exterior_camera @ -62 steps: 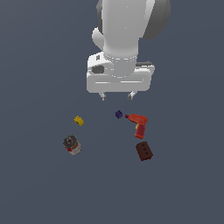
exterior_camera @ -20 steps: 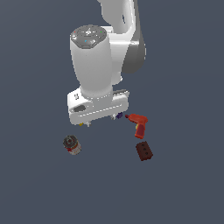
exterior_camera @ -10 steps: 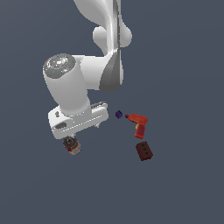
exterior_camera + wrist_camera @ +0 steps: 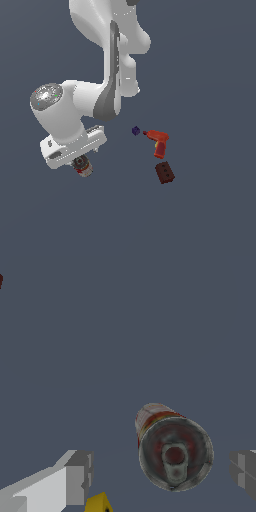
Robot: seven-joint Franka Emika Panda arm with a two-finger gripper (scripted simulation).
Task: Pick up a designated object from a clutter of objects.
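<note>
1. Your gripper (image 4: 157,476) stands wide open: in the wrist view one finger (image 4: 75,476) shows on one side of the can and the other finger (image 4: 245,468) at the opposite edge, with clear space between each and the can. Nothing is held.

2. The can (image 4: 172,448), the designated object, sits upright between the two fingers, touching neither. It lies nearer one finger than the other, so judge the gripper as not quite centred over it. You look almost straight down on its dark grey metal top, with a strip of red-and-white label showing along one side.

3. In the exterior view the gripper body (image 4: 72,147) hangs above and to the left of the can (image 4: 83,167), hiding only its upper edge; most of the can shows. This placement suits a straddling descent and a close on the can's sides.

4. The tiny yellow block (image 4: 98,503) lies just beside one finger. Judge it a possible obstruction if the fingers sweep inward low.

5. The rest of the clutter lies well apart, toward the exterior view's right: the purple cube (image 4: 135,131), the red drill (image 4: 158,142) just beside it, and the dark red-brown brick (image 4: 164,172) below the drill. None is near enough to interfere.

6. The grasp is not yet made; closing and lifting remain.
</note>
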